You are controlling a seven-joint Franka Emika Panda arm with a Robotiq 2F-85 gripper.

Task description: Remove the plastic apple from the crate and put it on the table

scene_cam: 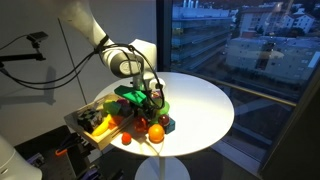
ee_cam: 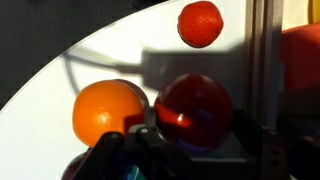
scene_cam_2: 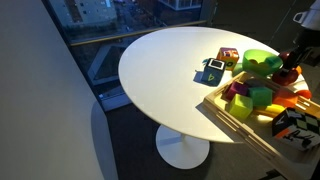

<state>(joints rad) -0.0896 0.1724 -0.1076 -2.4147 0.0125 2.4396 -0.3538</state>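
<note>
Two round toys are close together: plastic apple, just over the white table (ee_cam: 115, 60), at 3 o'clock of orange ball (ee_cam: 108, 110). State of the jaws cannot be told; a nudge may roll the ball away.

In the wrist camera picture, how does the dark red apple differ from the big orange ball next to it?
Colour: the apple is dark red, the orange ball bright orange. Finish: the apple looks glossy with sharp glints, the ball duller. Place: the apple lies right of the ball in the wrist view. Both are round, about equal in size, and close side by side.
</note>
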